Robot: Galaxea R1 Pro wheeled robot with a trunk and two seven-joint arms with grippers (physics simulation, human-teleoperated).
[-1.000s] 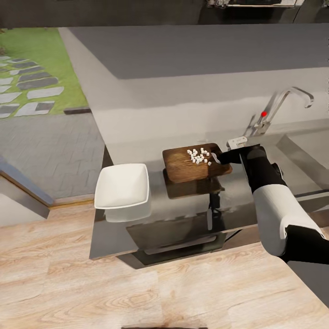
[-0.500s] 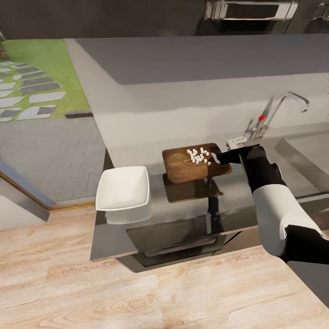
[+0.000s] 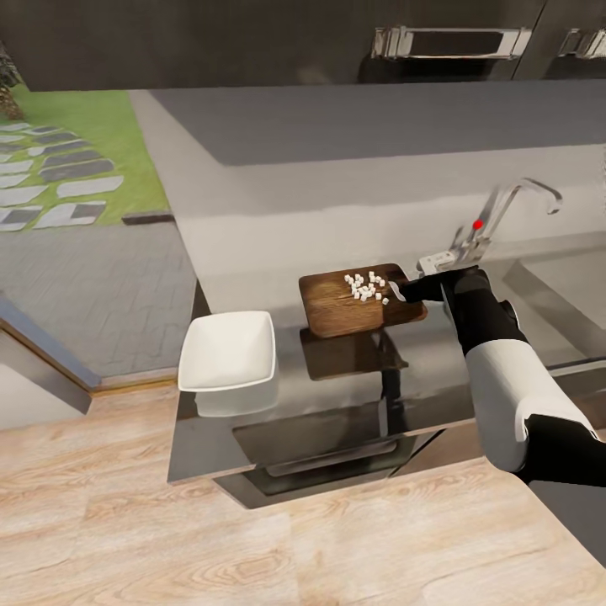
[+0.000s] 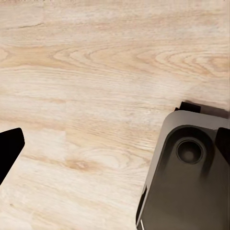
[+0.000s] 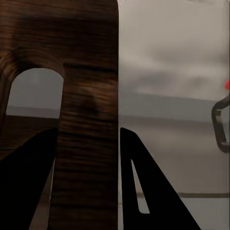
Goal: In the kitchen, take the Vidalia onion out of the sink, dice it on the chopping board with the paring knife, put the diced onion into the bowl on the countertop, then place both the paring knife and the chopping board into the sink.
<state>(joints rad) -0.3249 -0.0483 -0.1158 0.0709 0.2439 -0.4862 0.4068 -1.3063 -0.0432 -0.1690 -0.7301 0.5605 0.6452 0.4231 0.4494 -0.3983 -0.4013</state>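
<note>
— Where is everything?
— The bench (image 3: 353, 379) carries the bowl (image 3: 227, 352); the chopping board (image 3: 360, 300) hangs lifted above it, diced onion (image 3: 365, 286) on top.
— And you?
— My right pincer (image 3: 407, 291) pinches the board's handle end. My left pincer (image 4: 9, 149): empty, over the floor.

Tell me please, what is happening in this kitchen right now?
The robot's right hand grips the wooden chopping board by its handle end and holds it lifted above the grey countertop, judging by the reflection below it. Small white onion dice lie on the board. The white bowl stands empty further along the counter. The tap and sink are beside the arm.
</note>
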